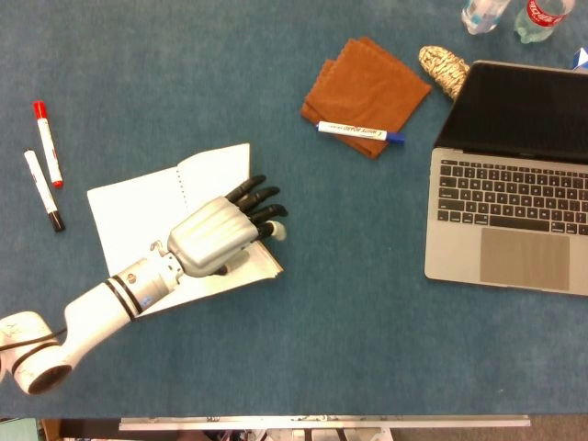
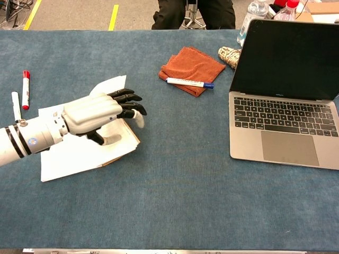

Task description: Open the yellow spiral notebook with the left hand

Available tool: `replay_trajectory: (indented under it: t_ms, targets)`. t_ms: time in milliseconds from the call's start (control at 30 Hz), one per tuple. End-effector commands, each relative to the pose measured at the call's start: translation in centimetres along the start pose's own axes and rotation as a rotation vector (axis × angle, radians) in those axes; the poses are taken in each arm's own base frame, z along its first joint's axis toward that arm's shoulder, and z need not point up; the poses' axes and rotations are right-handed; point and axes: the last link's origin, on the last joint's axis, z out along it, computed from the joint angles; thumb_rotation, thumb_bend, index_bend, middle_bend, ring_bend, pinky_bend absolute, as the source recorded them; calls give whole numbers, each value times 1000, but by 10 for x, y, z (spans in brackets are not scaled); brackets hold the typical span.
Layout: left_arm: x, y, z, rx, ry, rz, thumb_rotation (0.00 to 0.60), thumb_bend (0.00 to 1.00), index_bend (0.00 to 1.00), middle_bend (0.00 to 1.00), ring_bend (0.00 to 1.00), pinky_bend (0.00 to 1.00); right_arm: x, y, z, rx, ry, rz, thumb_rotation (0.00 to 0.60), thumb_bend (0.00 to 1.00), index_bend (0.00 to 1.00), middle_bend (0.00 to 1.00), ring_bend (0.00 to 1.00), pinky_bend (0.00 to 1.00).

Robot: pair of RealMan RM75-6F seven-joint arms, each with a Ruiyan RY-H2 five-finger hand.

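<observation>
The yellow spiral notebook [image 1: 138, 207] lies open at the left of the table, its white pages facing up, and it also shows in the chest view [image 2: 69, 159]. Its cover is folded over to the right, and a thin brown edge of it shows at the near side. My left hand [image 1: 216, 237] lies over that turned-over right half, fingers stretched out and apart toward the right, with the fingertips past the notebook's right edge. I see nothing pinched in the left hand [image 2: 95, 115]. The right hand is in neither view.
A red-capped marker [image 1: 47, 142] and a black-capped marker [image 1: 42, 189] lie left of the notebook. An orange cloth [image 1: 366, 87] with a blue-capped marker [image 1: 360, 132] on it sits at the back centre. An open laptop [image 1: 514, 184] stands at right, with bottles [image 1: 482, 14] behind it.
</observation>
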Motion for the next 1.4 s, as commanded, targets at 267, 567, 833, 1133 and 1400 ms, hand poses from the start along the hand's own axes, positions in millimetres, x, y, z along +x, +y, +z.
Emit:
replay_trajectory:
  t_ms: [267,567,833,1133,1400]
  targets:
    - [-4,18,17,-42,-23,-35,600,364,94,79,15,0,1,3,-3,-6,10,3,600,188,138,175,99,177]
    - [0,22,22,-27,8,-76,600,364,50,60,7,0,2,5,-3,-12,9,0,600,189,138,175,99,178]
    - [-4,-14,-12,148,44,-212,600,364,51,60,7,0,1,3,1,-1,-6,-3,600,188,138,175,99,178]
    - [-11,-37,-47,254,59,-379,600,364,50,60,6,0,3,-1,4,9,-1,-5,600,189,138,175,99,178]
    - [-13,-16,-33,168,59,-395,600,364,38,60,6,0,4,-2,2,12,6,-2,600,188,138,175,99,177]
